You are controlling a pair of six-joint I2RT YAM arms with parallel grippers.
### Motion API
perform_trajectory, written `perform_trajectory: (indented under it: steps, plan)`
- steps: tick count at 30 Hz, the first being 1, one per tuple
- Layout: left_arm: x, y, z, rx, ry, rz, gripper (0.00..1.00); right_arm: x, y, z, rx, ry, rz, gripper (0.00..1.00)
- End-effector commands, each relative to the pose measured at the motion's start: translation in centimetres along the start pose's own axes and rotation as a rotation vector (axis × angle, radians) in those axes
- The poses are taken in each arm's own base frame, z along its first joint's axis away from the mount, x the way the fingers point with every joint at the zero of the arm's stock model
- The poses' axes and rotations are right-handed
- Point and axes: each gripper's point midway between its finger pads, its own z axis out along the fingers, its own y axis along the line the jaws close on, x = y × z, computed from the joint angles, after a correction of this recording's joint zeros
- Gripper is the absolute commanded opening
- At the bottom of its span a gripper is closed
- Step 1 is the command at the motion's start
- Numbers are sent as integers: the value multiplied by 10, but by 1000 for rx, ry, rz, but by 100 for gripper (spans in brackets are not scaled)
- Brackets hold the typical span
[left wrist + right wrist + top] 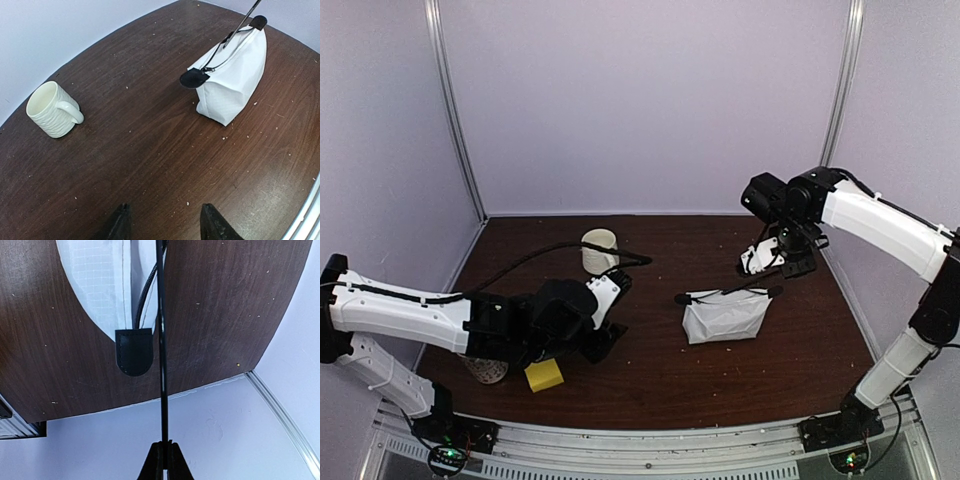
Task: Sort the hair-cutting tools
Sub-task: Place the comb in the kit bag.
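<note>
comb [161, 390]: showing edge-on as a thin, straight, flat black strip, its teeth too fine to make out; slanting down from the right fingertips, its far end reaching the zip opening along the top of the white pouch [235, 80]
right gripper [161, 447]: hanging above the pouch's right end, fingers pressing together on the comb's near end
left gripper [165, 222]: hovering low over the brown table [650, 380], fingers [120, 222] standing apart, gripping nothing
white pouch: sitting upright mid-table, a black tab showing at each end of its zip
mug [50, 110]: standing upright, well left of the pouch
yellow sponge [544, 375]: lying near the front edge, just beside the left arm
</note>
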Motion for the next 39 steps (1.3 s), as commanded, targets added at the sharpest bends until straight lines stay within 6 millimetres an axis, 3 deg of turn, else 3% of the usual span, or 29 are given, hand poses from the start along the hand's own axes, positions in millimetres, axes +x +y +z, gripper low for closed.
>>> perform_trajectory:
  steps: [1,8,22,39]
  plan:
    - [-6,-7,4,32,-26,-31,50,-7,-12,-8,38,-19,40,0]
    - [-7,-10,5,46,-20,-16,50,-32,-4,1,6,-32,-1,0]
    - [-1,-11,4,59,-13,-27,50,-86,6,1,-93,-141,13,0]
    - [5,-14,5,76,5,-32,50,-109,27,25,-158,-178,32,0]
